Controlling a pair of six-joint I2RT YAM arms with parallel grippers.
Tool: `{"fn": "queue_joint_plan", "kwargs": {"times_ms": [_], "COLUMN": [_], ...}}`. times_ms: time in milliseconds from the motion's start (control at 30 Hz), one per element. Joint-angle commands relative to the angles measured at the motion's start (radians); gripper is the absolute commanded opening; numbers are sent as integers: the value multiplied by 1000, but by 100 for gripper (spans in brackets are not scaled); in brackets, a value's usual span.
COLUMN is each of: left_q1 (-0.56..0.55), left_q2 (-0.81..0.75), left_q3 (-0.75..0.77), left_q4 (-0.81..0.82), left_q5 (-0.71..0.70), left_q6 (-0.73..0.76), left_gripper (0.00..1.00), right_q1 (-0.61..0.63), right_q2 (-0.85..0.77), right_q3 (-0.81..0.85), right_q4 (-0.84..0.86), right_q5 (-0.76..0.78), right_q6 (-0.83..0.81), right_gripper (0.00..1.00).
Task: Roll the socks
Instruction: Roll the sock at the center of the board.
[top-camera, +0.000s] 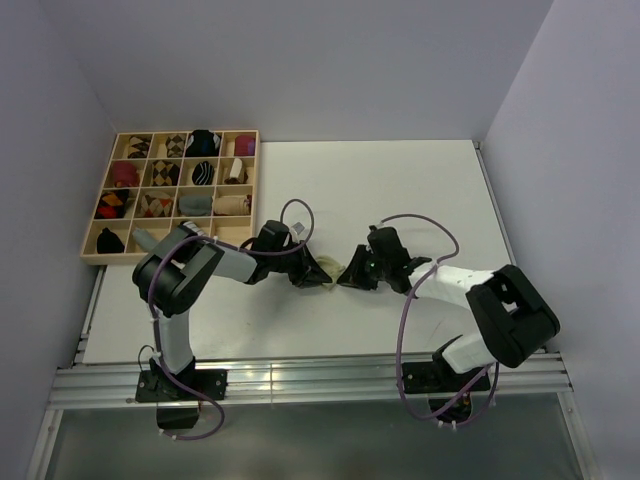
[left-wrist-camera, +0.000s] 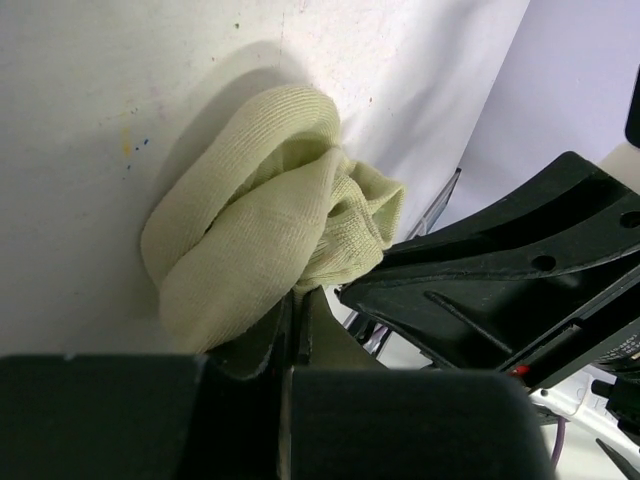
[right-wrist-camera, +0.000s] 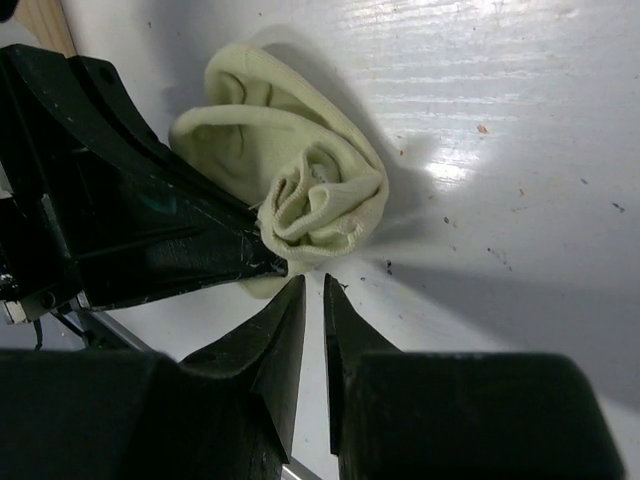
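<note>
Pinching the pale yellow-green sock (left-wrist-camera: 260, 200) on the table (right-wrist-camera: 520, 150), your left gripper (left-wrist-camera: 295, 310) is clamped on its edge; your right gripper (right-wrist-camera: 314, 290) sits closed beside it. It looks soft, light and springy: grip the bunched cuff.

Overhead, the pale yellow-green sock (top-camera: 340, 270) is a sliver I can barely make out; my left gripper (left-wrist-camera: 294, 310) has its tips buried under the folds.
</note>
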Motion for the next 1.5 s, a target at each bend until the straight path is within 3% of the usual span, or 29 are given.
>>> {"fn": "queue_joint_plan", "kwargs": {"times_ms": [0, 967, 1200, 1333, 1467], "left_q1": [5, 4, 4, -4, -36], "left_q2": [7, 35, 10, -29, -106], "left_q3": [4, 24, 35, 46, 55], "left_q4": [14, -29, -83, -171, -282], "left_q5": [5, 23, -20, -81, -222], "left_q6": [0, 35, 84, 145, 247], "left_gripper": [1, 1, 1, 8, 28], "right_q1": [13, 11, 11, 10, 10], "right_q2": [21, 165, 286, 341, 360], "right_q3": [53, 217, 253, 270, 300], "right_q4": [47, 23, -25, -74, -146], "right_q5": [17, 26, 64, 63, 78], "right_q6": [9, -3, -6, -3, -16], "right_gripper": [20, 16, 12, 9, 6]}}
